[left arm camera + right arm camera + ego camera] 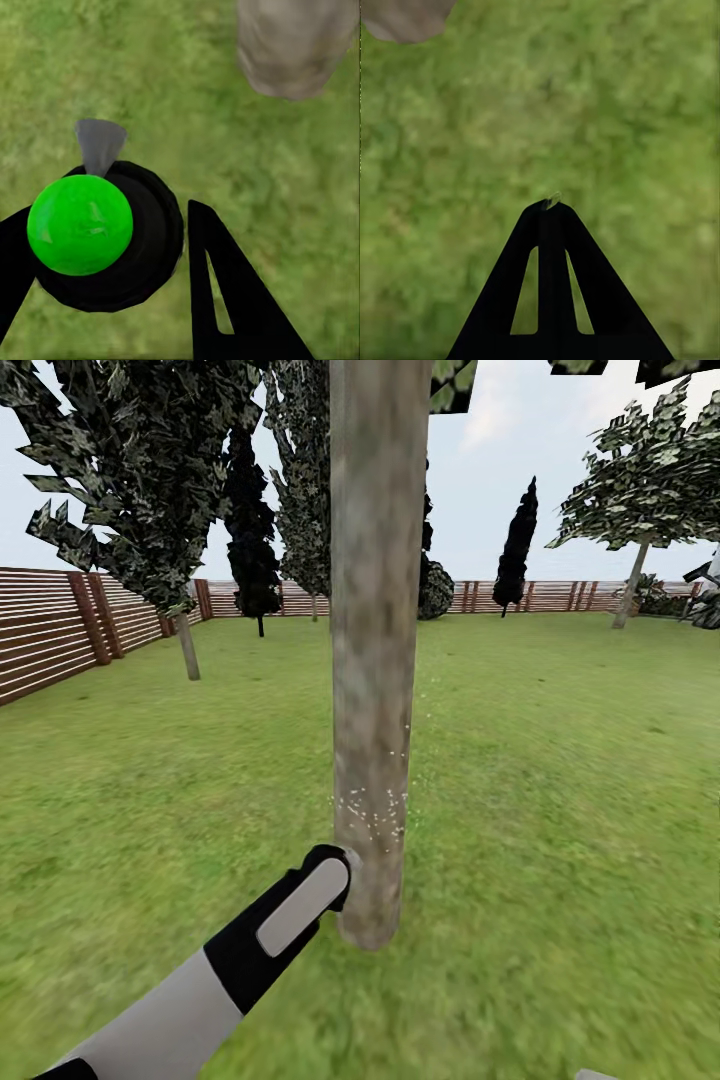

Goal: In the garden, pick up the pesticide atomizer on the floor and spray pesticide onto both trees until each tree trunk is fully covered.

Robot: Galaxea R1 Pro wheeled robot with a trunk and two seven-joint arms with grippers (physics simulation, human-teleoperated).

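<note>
Left gripper (105,247) clamped on pesticide atomizer (94,225), nozzle just beside tree trunk (372,660). White pesticide (370,815) specks low only. Right gripper (551,206) closed, empty. Risk: upper bark missed; bottle bumps trunk.

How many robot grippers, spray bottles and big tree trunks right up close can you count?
Grippers: 2, the left gripper and the right gripper
Pesticide atomizer: 1, between the left gripper's fingers
Thick tree trunk up close: 1
Total: 4
</note>
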